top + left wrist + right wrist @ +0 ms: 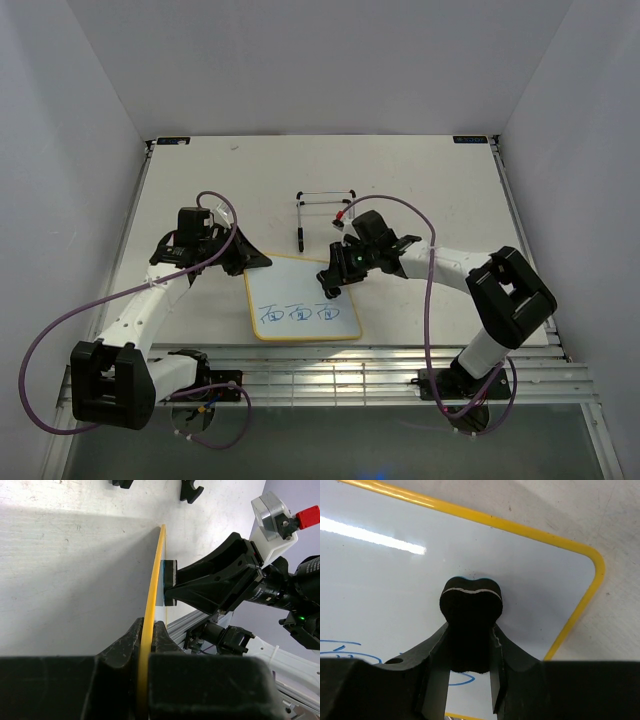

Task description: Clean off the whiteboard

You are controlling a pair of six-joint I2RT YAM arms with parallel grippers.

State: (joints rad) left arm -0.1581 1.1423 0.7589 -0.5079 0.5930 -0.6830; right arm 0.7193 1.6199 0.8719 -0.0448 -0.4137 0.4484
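The whiteboard (300, 290) with its yellow frame is held tilted up off the table and bears three blue marks along its near edge. My left gripper (247, 258) is shut on the board's far left corner; in the left wrist view the yellow edge (150, 605) runs between the jaws. My right gripper (331, 285) is shut on the eraser (470, 615), bone-shaped and black with a blue face. The eraser's face rests on the board (395, 580) near its right edge, just above the rightmost blue mark. The eraser also shows in the left wrist view (169, 582), against the board.
A thin silver-grey metal easel stand (322, 208) sits on the table behind the board. White walls enclose the table on three sides. A metal rail (380, 375) runs along the near edge by the arm bases.
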